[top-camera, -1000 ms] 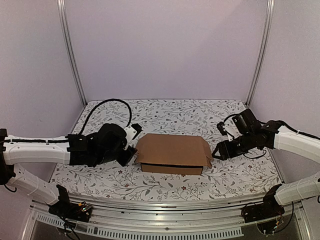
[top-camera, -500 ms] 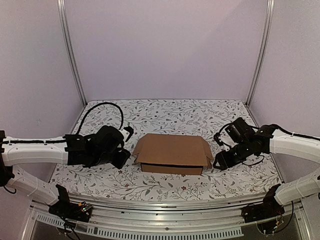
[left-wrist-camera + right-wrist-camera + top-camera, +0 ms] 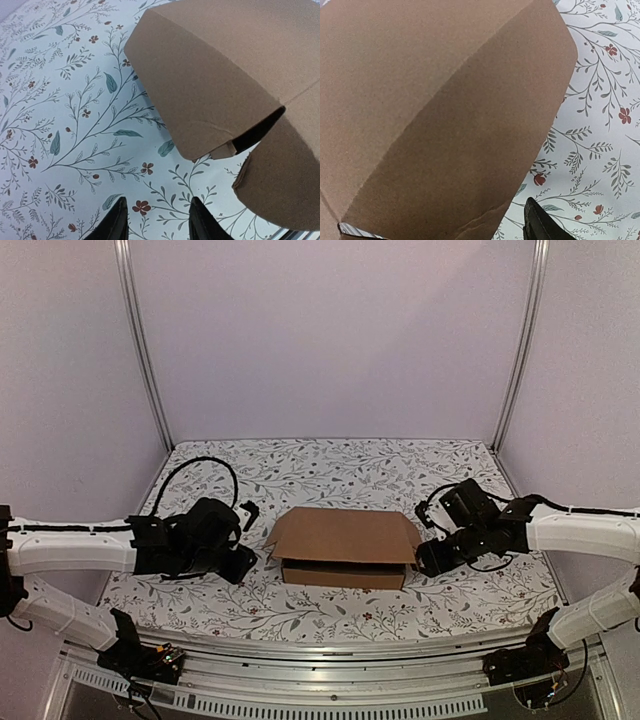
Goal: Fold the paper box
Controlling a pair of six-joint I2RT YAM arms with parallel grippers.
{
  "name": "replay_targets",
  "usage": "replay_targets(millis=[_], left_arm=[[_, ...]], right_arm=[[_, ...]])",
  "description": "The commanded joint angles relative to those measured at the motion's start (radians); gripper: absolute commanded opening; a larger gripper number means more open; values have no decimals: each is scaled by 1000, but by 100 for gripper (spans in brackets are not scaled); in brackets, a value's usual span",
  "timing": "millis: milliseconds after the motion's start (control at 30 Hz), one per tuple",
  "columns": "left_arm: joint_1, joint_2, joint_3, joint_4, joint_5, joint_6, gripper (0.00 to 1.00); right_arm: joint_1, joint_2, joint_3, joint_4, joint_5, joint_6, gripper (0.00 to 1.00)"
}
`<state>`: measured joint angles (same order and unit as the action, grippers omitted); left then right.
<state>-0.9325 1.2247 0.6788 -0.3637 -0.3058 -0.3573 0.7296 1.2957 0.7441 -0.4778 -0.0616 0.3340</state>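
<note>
1. Box position. The box point(image 3: 345, 543) sits near the centre of the floral surface point(image 3: 330, 472), between the two arms. It is folded into a shallow rectangular form with the top panel down. A dark slit shows along the front edge under that panel. One side flap stands out at the left end and one at the right end, each angled down and outward.

2. Left hand. The left hand point(image 3: 246, 562) is low over the surface, just beside the left end of the box. In the left wrist view its two black fingers point(image 3: 116, 223) stand apart with only the printed surface between them, so the hand is open and holds nothing. The rounded left flap lies ahead of the fingertips and does not touch them. A dark gap separates that flap from the adjoining panel.

3. Right hand. The right hand point(image 3: 426, 558) is at the right end of the box, close against the right flap. The right wrist view shows one finger point(image 3: 541, 227), just beside the flap edge. Cardboard fills the left and middle of that view. This hand is partly open; whether it is gripping the flap cannot be told.
</note>
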Motion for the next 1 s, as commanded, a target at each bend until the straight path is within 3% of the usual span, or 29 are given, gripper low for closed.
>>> replay_targets(millis=[0,533,767,967], left_arm=[[26,-31,-30,39,30,-11,40],[81,-70,-21,173,97,119,50],[114,-54,-46,336,72,224,50],[188,-55,-95,473,151,276,52]], right_arm=[[8,-57,29,69,-11,19,54],[8,-58,157,89,14,33,55],[7,-51,165,93,4,31,55],[7,-69,170,86,3,21,55]])
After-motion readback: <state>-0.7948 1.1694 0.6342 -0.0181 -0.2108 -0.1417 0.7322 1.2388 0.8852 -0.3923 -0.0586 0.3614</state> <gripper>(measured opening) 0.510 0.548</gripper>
